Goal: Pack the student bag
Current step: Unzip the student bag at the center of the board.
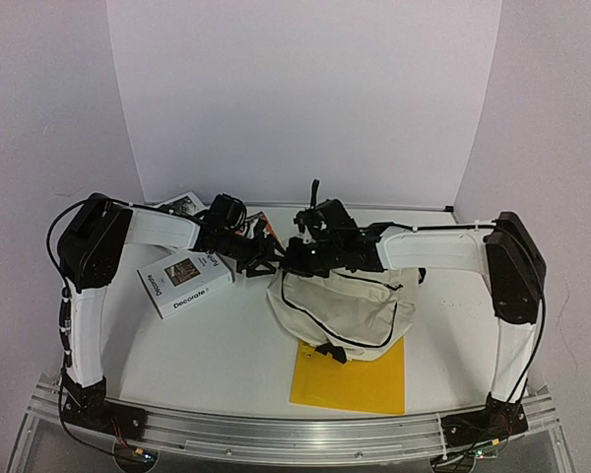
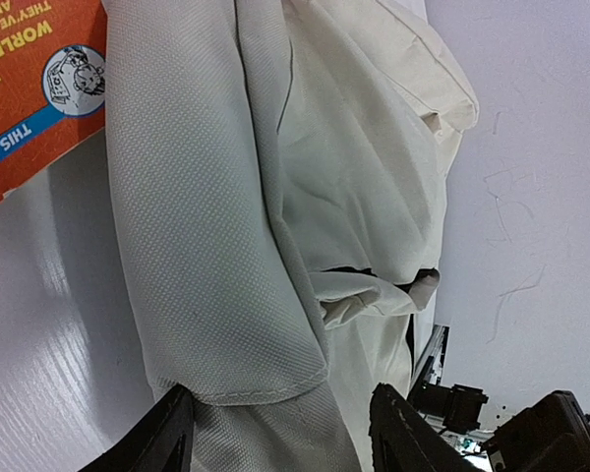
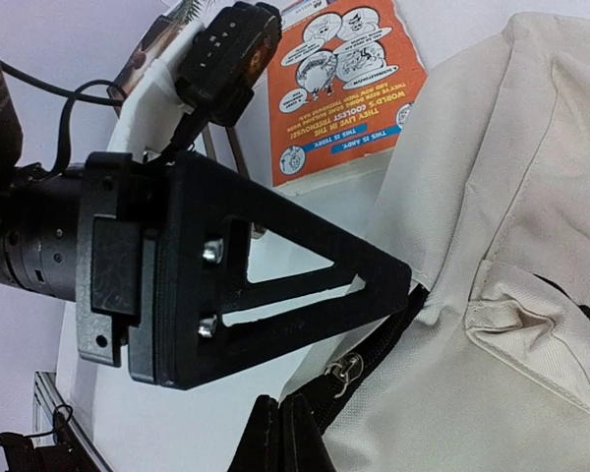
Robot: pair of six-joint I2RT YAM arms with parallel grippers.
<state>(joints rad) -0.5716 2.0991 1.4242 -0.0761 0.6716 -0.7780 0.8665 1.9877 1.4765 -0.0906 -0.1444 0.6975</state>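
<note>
The student bag (image 1: 340,313), cream fabric with black zippers, hangs crumpled over the middle of the table, lifted at its upper left corner. My right gripper (image 1: 297,258) is shut on the black zipper edge of the bag (image 3: 492,295), and its closed fingertips (image 3: 285,438) sit just below a metal zipper pull (image 3: 346,368). My left gripper (image 1: 269,258) meets it from the left. Its jaws stand open astride a thick fold of the bag's fabric (image 2: 216,246), one finger (image 2: 169,438) on each side. The left gripper's triangular finger (image 3: 275,285) fills the right wrist view.
A yellow sheet (image 1: 360,382) lies under the bag near the front edge. A white "Decorate" book (image 1: 184,281) lies to the left, another book (image 1: 182,204) by the back wall. An orange-covered book (image 3: 344,88) lies flat behind the bag's raised corner.
</note>
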